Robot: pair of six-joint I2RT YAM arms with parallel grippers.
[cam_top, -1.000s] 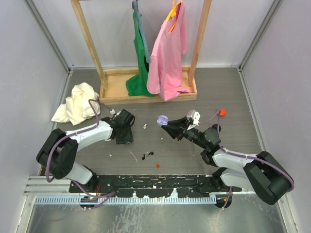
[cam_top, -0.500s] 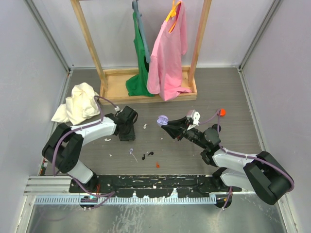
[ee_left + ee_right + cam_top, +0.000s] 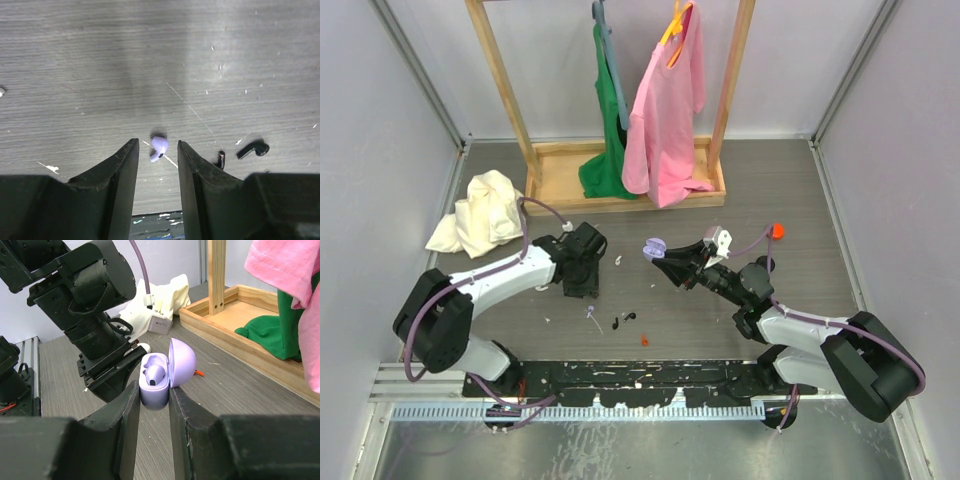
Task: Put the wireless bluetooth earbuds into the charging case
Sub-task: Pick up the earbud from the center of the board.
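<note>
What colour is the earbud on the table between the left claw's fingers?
The earbud is light purple, seen best in the left wrist view.

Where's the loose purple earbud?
The purple earbud lies on the table, seen between the fingers of the left claw in the left wrist view; from above, just near-side of that claw, left of the black earbuds.
</note>
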